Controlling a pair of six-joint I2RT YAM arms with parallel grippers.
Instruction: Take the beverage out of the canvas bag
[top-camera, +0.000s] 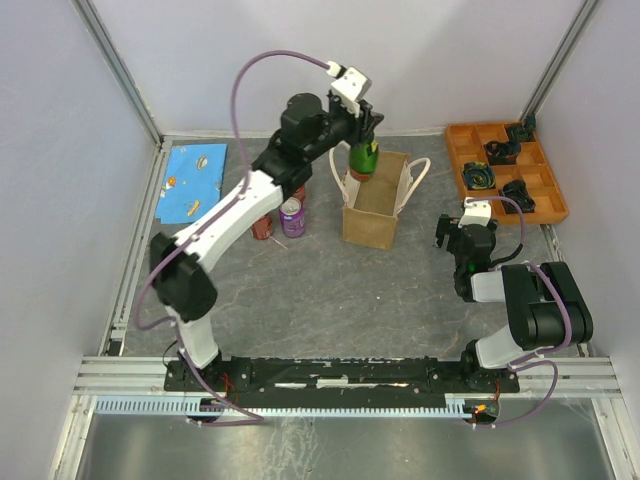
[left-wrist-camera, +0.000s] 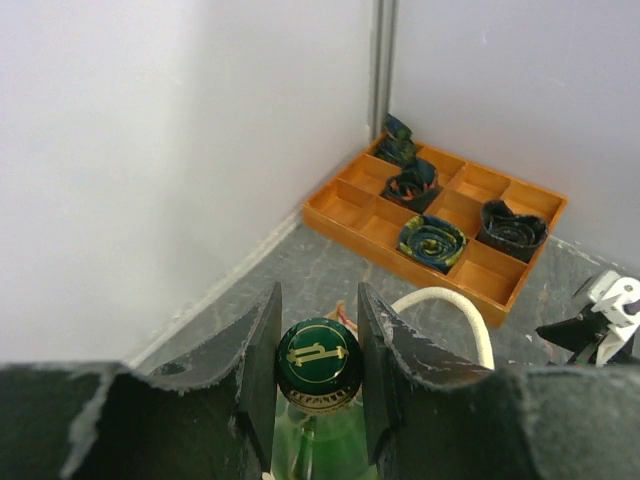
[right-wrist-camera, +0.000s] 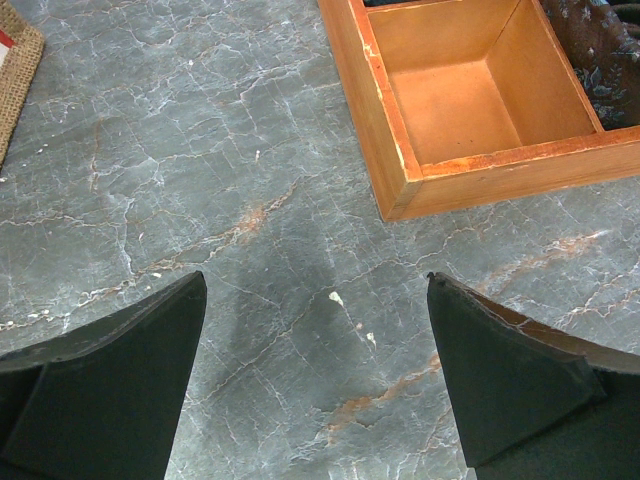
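Currently, left to right: blue mat (top-camera: 195, 180) lies flat near the table's (top-camera: 330, 300) far-left corner. Just right of it, a few cans (top-camera: 291, 217) stand upright in a tight cluster, partly hidden under the left arm. That arm reaches to the far edge at centre. Left gripper (top-camera: 366, 130) is clamped on the green bottle (top-camera: 362, 160) at the neck; the wrist view shows both fingers (left-wrist-camera: 262, 370) pressed against the sides of the green-and-gold cap (left-wrist-camera: 318, 362), no gap. Bottle hangs upright over the far end of the canvas bag's (top-camera: 372, 222) open mouth, most of its body above the rim (can't tell from the top view whether the base is clear of the rim). Bag stands upright mid-table, toward the far edge, with white rope handles (top-camera: 414, 180) flopped outward on each side. Right gripper (top-camera: 468, 225) sits low near the right edge, well apart from the bag, pointing toward the far edge. Its fingers (right-wrist-camera: 110, 385) are spread wide with nothing between them, only grey marbled tabletop below. Orange tray (top-camera: 452, 148) sits in the far-right corner, several compartments holding dark coiled items (top-camera: 481, 176). Its near corner is just ahead of the right gripper in the wrist view.
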